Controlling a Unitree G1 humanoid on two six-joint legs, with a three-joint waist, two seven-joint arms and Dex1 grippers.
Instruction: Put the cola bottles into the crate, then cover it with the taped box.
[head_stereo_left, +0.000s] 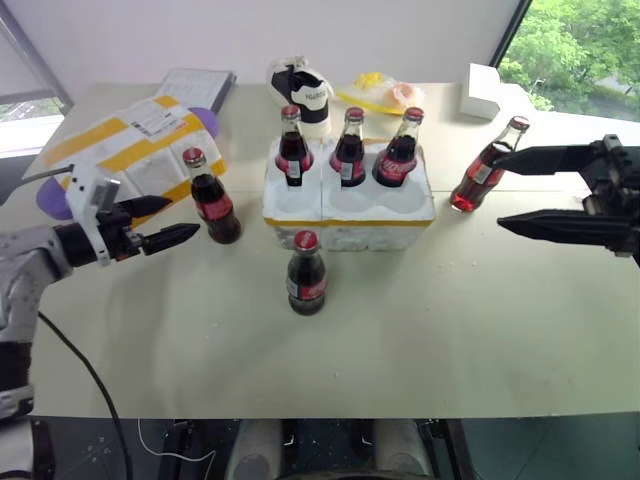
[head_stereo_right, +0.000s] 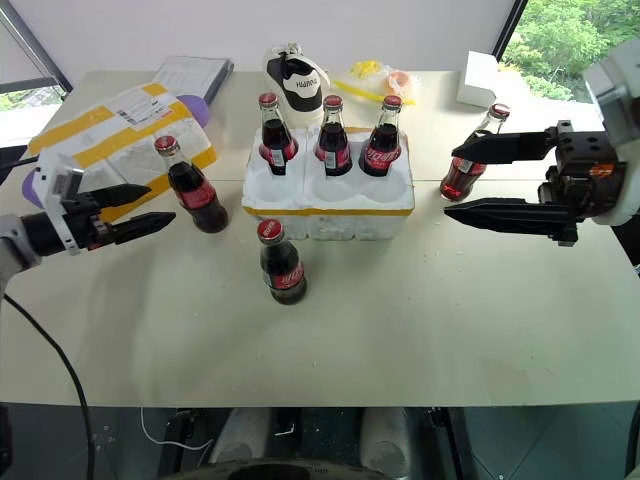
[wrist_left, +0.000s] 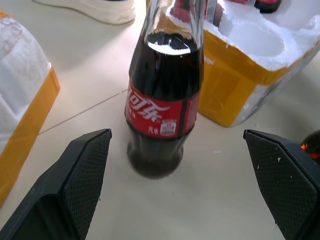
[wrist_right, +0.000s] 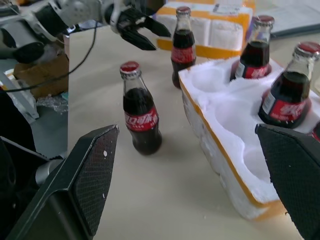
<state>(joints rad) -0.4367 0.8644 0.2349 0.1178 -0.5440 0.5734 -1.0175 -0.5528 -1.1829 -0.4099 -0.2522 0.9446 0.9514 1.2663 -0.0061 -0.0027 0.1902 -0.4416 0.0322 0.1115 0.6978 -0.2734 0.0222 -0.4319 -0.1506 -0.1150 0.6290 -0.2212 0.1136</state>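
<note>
Right gripper (head_stereo_left: 512, 192): body cut by right frame edge in left eye view. Bottle (wrist_left: 165, 100) in left wrist view: neck and cap cut by top edge. Taped box (head_stereo_left: 130, 150): label print too small to read. Items at worktop (head_stereo_left: 450, 320) far edge, upper centre: shoe and plastic bag.

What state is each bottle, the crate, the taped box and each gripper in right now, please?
Three cola bottles: upright in crate's back wells.
Three others: upright on table.
Crate: front wells empty.
Taped box: lying aside, off crate.
Left gripper: open, empty.
Right gripper: open, empty.
</note>
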